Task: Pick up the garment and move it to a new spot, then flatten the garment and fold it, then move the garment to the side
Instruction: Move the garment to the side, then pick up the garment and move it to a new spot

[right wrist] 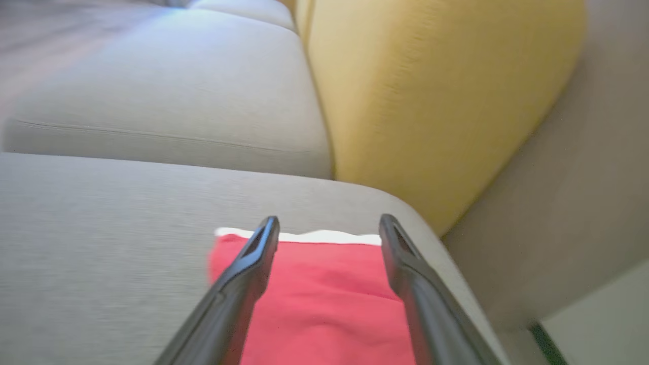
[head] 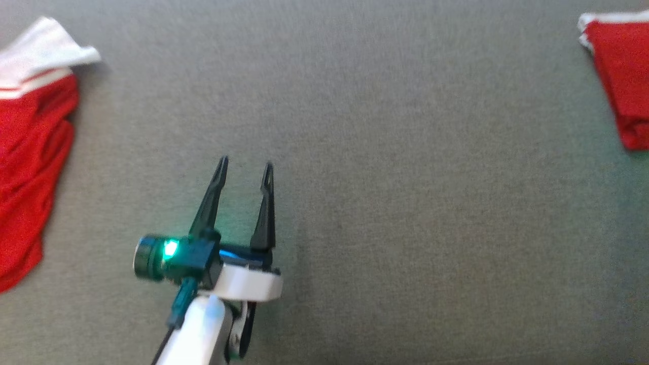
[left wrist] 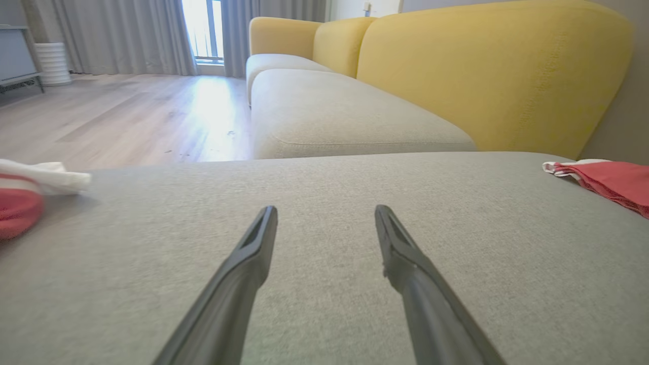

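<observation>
open at the right gripper (right wrist: 329,219), spread wide, holding nothing. hanging just over the garment (right wrist: 329,299), red with a white edge, folded flat at the far right end of the cushion (right wrist: 101,228). open too at the left gripper (head: 246,162), empty, above bare cushion near the middle. looks picked up, flattened, folded and put to the side, so likely near done with this one. maybe still to do: a red heap (head: 30,167) at the left end, bunched up, not flat, not folded. soft grey cloth for the surface, smooth. behind it a yellow back (left wrist: 481,76), more sofa (left wrist: 329,111), a wood floor (left wrist: 127,111), grey curtains (left wrist: 127,35) and a bright window (left wrist: 203,25).
</observation>
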You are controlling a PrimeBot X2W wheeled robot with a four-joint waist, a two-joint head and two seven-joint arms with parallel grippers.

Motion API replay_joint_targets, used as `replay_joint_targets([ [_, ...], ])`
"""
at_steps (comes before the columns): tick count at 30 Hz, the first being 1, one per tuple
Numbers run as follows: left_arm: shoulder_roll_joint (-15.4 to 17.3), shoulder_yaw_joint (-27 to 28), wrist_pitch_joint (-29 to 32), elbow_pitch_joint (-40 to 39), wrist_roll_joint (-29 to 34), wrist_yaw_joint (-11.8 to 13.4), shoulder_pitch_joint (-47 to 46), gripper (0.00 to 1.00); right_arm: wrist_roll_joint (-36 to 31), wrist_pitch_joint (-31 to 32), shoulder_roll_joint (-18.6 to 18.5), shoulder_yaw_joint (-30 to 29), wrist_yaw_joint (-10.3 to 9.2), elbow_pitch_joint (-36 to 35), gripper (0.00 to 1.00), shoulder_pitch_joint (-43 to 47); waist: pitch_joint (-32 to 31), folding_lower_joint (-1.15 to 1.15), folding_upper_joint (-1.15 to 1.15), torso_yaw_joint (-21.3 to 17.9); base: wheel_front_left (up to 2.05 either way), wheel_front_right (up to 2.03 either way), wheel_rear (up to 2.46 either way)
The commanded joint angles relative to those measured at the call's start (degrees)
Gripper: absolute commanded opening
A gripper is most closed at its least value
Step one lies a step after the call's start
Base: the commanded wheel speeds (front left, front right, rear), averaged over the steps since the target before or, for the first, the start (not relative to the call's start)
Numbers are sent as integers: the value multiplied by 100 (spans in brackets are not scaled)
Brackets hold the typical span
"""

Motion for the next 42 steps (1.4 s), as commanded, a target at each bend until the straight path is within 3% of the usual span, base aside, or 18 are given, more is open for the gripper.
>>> replay_joint_targets([
  [1,-2,210,-45,-143,-55,72,191,100,-24,-179,116,162,-5,-267,100,288,-513,0,0,140,0,0,0],
  [9,-3,527,-45,-263,-259,317,907,100,427,-907,1249,1093,-5,-346,100,1310,-1537,0,0,345,0,0,0],
  [17,27,902,-45,-603,-245,419,1858,100,769,-1428,1996,1614,-5,-721,100,2266,-2448,0,0,325,0,0,0],
  [25,15,1086,-45,-991,-143,339,2383,100,510,-1438,2373,1251,-5,-1987,100,3440,-2755,0,0,272,0,0,0],
  [31,6,1144,-45,-968,-12,272,2614,100,457,-1439,2483,1171,-5,-2175,100,4013,-2777,0,0,251,0,0,0],
  [42,-2,1211,-45,-884,38,217,2664,100,315,-1439,2492,1213,-5,-2169,100,4050,-2777,0,0,227,0,0,0],
])
